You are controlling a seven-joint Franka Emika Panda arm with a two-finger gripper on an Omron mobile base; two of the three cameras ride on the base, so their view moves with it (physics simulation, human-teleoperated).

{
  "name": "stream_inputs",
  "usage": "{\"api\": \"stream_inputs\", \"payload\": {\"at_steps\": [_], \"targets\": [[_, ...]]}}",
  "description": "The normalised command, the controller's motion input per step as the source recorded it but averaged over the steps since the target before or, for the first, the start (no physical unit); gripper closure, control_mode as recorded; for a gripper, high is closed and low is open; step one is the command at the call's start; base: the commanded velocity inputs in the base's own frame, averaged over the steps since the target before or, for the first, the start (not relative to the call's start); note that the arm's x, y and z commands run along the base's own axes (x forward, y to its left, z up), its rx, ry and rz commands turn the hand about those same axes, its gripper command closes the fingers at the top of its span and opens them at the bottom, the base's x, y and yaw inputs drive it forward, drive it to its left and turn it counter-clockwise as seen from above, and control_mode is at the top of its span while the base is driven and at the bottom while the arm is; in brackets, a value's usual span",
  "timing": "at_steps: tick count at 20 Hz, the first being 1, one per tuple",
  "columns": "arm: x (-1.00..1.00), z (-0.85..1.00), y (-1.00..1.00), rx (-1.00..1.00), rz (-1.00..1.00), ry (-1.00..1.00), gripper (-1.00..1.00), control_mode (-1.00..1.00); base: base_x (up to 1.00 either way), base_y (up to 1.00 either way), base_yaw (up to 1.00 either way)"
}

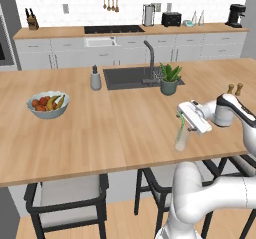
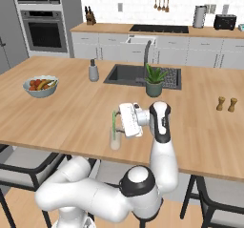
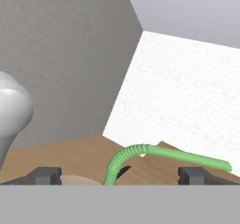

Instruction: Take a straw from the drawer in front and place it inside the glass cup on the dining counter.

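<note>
The hand (image 2: 116,119), turned sideways over the near edge of the desk (image 1: 75,133), stands fully spread with its 2 fingertips (image 3: 44,175) wide apart and gripping nothing. Between them the straw (image 3: 140,153), thin, bright green and ribbed at its bend, stands in the glass cup (image 2: 115,140), a small clear frosted cylinder. The placing looks done; only drawing the hand away seems left. Farther off, the pale wood-grain top carries a dark inset sink (image 1: 130,77).

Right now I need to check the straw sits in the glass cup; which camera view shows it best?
The right base view: the straw stands in the glass cup, unobstructed, beside the open claw. The left base view shows it partly behind the claw. The hand view shows only its bent top, close up.
</note>
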Motion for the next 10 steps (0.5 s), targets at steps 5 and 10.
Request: {"api": "stream_inputs", "payload": {"at_steps": [5,10], "targets": [[0.02,0.05,0.01,0.00,-0.01,0.00,-1.00,-1.00,0.00,0.00,0.00],[0.10,0.22,0.05,0.00,0.00,0.00,-1.00,-1.00,0.00,0.00,0.00]]}}
